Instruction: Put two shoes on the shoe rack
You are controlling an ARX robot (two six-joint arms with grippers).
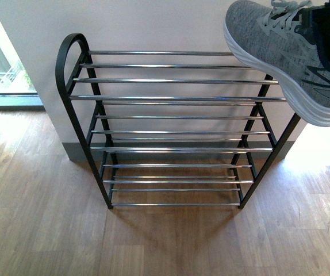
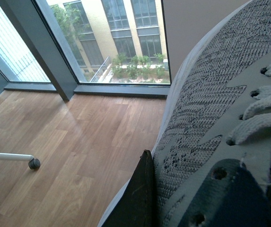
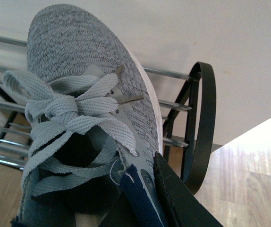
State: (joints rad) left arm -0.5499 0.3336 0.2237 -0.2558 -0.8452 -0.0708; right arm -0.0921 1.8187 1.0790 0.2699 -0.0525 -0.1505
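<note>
The shoe rack (image 1: 176, 98) stands against the white wall, black-framed with silver bars, all tiers bare. One grey mesh shoe (image 1: 280, 52) hangs at the upper right, its toe over the right end of the top tier, with my right gripper (image 1: 329, 23) shut on its collar. In the right wrist view that shoe (image 3: 74, 56) points up toward the white wall, and my right gripper (image 3: 140, 194) pinches its side wall under a black finger (image 3: 173, 198). The other shoe (image 2: 206, 109) fills the left wrist view, my left gripper (image 2: 173, 198) shut on it, one black finger (image 2: 140, 198) showing.
Wood floor (image 1: 165, 241) spreads in front of the rack. A floor-to-ceiling window (image 2: 116, 42) lies to the left of the wall. A white chair leg with a castor (image 2: 33, 163) stands on the floor in the left wrist view.
</note>
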